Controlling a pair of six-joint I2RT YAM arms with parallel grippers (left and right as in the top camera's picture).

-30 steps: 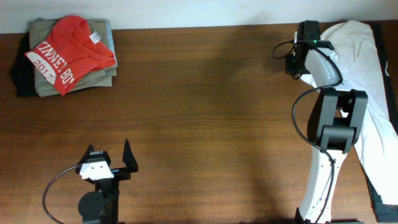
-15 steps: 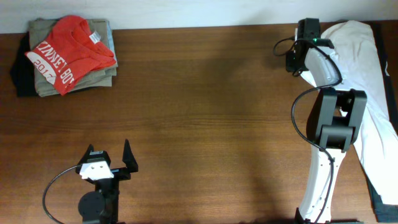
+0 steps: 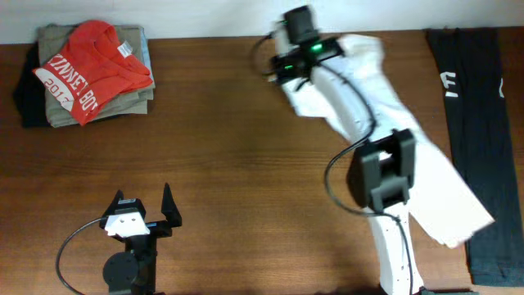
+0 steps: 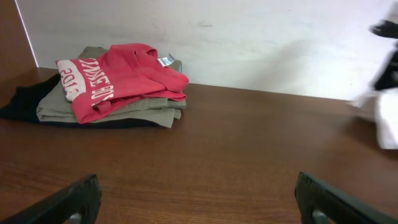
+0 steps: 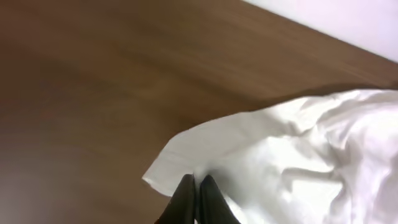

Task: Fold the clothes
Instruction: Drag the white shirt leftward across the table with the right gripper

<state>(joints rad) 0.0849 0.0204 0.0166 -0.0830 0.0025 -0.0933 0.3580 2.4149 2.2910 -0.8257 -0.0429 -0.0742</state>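
A white garment [image 3: 385,123] lies stretched across the right half of the table, from the far edge to the front right. My right gripper [image 3: 288,72] is shut on its far left edge; in the right wrist view the closed fingers [image 5: 196,186] pinch the white cloth [image 5: 292,162]. A black garment [image 3: 475,106] lies along the right edge. A stack of folded clothes [image 3: 90,70] with a red shirt on top sits at the far left, also in the left wrist view [image 4: 112,84]. My left gripper [image 3: 143,211] is open and empty at the front left [image 4: 196,199].
The white wall runs along the table's far edge [image 4: 249,37]. The right arm's body [image 3: 385,176] stands over the white garment. Bare wood [image 3: 229,164] lies between the stack and the white garment.
My right gripper has swept left along the far edge, dragging the white garment toward the table's middle. This uncovered the black garment at the right edge. The left arm has not moved.
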